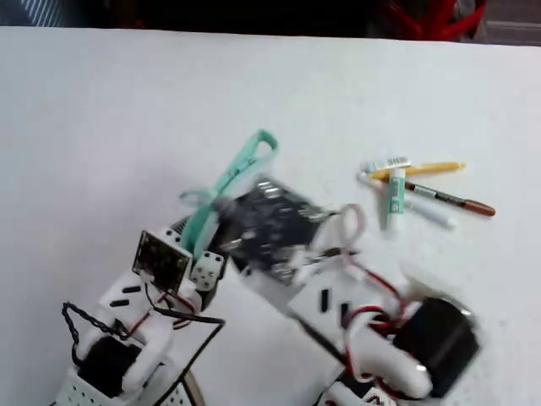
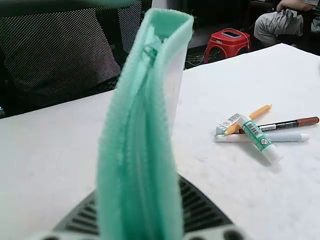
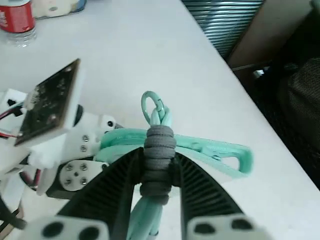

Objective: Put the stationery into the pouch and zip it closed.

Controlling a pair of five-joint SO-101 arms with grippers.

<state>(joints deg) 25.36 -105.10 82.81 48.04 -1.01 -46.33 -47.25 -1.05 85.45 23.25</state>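
The teal pouch (image 1: 232,176) stands on edge between the two arms, its zipper line (image 2: 140,150) facing up. My left gripper (image 2: 140,232) is shut on the pouch's near end (image 3: 120,137). My right gripper (image 3: 157,172) is shut on a grey-wrapped teal cord (image 3: 159,145), which ends in a loop. Off to the right on the table lie the stationery pieces: a yellow pen (image 1: 423,169), a brown marker (image 1: 448,199), a white pen (image 2: 265,137), a green-and-white glue stick (image 1: 395,199) and a small eraser (image 2: 227,123).
The white table (image 1: 127,110) stretches wide to the left and back. A water bottle (image 3: 17,20) stands at the far side. Beyond the table edge are a red stool (image 2: 227,39) and a mesh chair (image 2: 55,45).
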